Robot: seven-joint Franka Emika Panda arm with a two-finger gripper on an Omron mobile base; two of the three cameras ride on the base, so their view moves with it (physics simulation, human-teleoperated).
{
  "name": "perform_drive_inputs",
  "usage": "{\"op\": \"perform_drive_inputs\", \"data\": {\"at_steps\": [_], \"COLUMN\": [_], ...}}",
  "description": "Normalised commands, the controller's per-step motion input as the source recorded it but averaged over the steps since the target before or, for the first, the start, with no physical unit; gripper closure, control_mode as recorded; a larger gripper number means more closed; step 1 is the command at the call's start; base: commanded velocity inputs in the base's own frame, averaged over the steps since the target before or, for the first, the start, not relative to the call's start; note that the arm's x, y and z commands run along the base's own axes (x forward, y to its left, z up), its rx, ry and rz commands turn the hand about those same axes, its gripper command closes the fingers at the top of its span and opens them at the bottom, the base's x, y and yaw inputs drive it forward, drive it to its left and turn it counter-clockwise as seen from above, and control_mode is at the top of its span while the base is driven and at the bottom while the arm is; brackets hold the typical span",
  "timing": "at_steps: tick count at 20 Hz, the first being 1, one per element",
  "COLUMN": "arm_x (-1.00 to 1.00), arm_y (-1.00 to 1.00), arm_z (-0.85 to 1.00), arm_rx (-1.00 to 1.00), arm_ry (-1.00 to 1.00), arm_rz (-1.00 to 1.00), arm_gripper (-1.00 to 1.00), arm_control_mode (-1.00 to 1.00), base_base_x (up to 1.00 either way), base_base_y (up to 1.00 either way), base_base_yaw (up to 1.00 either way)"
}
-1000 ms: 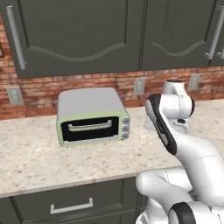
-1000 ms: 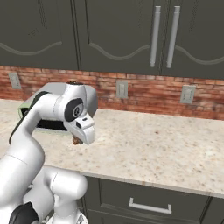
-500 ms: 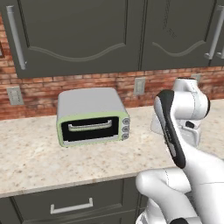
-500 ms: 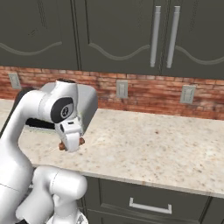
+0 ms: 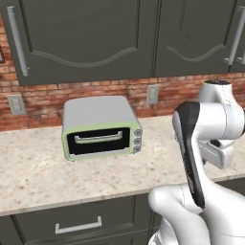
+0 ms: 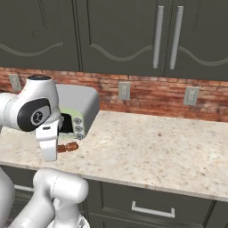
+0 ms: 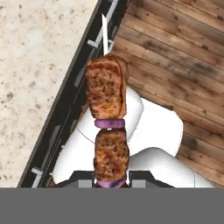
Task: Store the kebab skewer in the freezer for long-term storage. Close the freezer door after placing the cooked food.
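Note:
The kebab skewer is a thin stick with two orange-brown chunks and purple rings; my gripper is shut on its lower end. In the right base view the kebab skewer sticks out sideways from my gripper, which hangs at the counter's front edge. In the hand view the skewer points out over the counter edge and the wooden floor. The freezer and the freezer door are out of view.
A pale green toaster oven stands on the speckled counter against the brick wall, close behind my hand. Dark upper cabinets hang above. Drawers sit below the counter. Wooden floor lies beneath my hand.
My hand has swung left and down in the right base view, away from the counter's middle to its front edge, with the skewer still held. The toaster oven has not moved.

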Motion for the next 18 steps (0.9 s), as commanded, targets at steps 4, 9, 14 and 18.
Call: {"op": "perform_drive_inputs", "data": {"at_steps": [4, 9, 14, 18], "arm_x": [0.00, 0.00, -0.23, -0.32], "arm_y": [0.09, 0.10, 0.12, 0.12], "arm_z": [0.23, 0.02, 0.02, 0.02], "arm_rx": [-0.28, -0.04, 0.01, 0.02], "arm_ry": [0.00, 0.19, 0.25, 0.18], "arm_rz": [-0.17, -0.14, -0.07, -0.02], "arm_gripper": [1.00, 1.00, 1.00, 1.00], "arm_control_mode": [-1.00, -1.00, -1.00, -1.00], "base_base_x": [0.00, 0.00, 0.00, 0.00], "base_base_y": [0.00, 0.00, 0.00, 0.00], "base_base_yaw": [0.00, 0.00, 0.00, 0.00]}}
